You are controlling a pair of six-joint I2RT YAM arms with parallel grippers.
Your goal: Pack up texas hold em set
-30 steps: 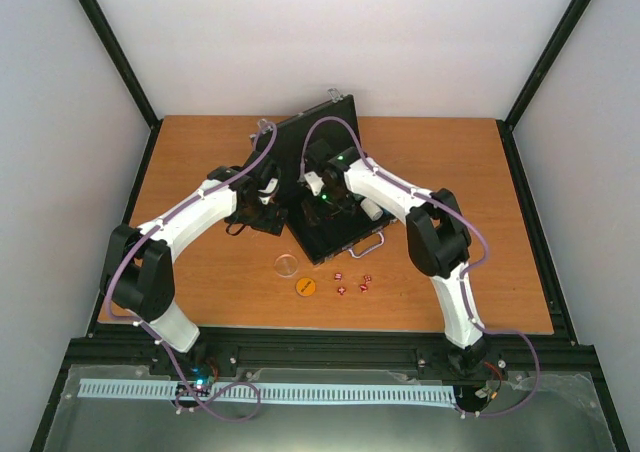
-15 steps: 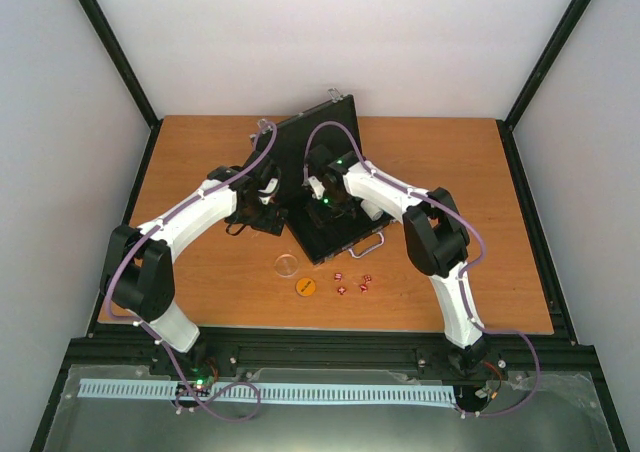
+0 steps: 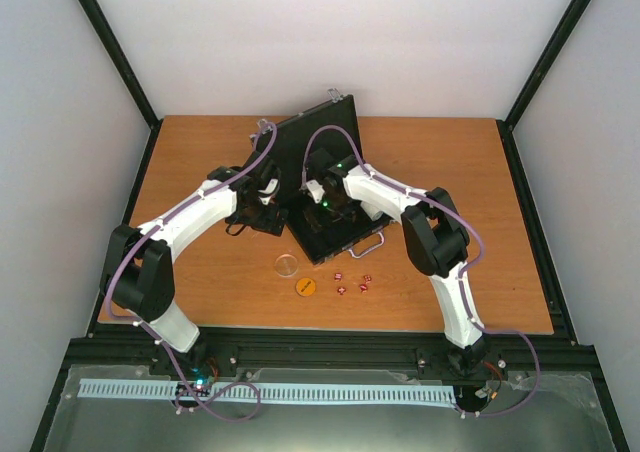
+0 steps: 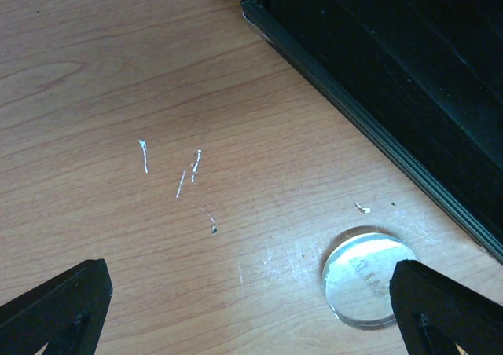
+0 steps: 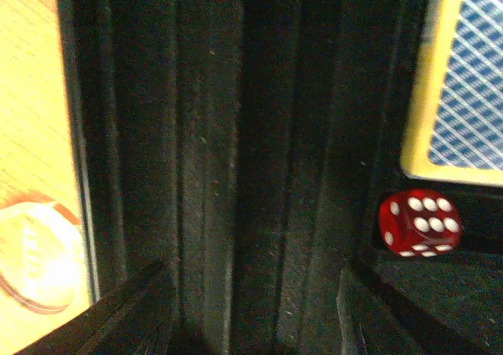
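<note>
Case: a black rectangular briefcase (image 3: 335, 234) with silver corners lies open near the middle of the wooden table (image 3: 450, 172). Its lid (image 3: 305, 142) stands up on the far side, and its silver handle (image 3: 372, 244) is on the near right edge.

Inside the case: the lining is dark and ribbed into long channels. A blue-and-white patterned card box (image 5: 471, 80) with a yellow border sits in a compartment on the right of the right wrist view. One small red die (image 5: 418, 221) with white pips rests just below the box.

Loose pieces: a clear round disc (image 3: 287, 264) lies on the wood just in front of the case's near left corner. An orange round disc (image 3: 306, 287) lies just nearer the arms than the clear one. Four small red dice (image 3: 342, 290) are scattered to the right of the orange disc, near the handle but apart from the case.

Right gripper (image 5: 251, 316): it hangs inside the open case above the dark channels. Its two fingers are parted with nothing between them.

Left gripper (image 4: 247, 308): it hangs low over bare wood just left of the case. Its fingers are spread wide and hold nothing. The clear disc appears by its right fingertip (image 4: 444, 308) in the left wrist view; they do not touch.
</note>
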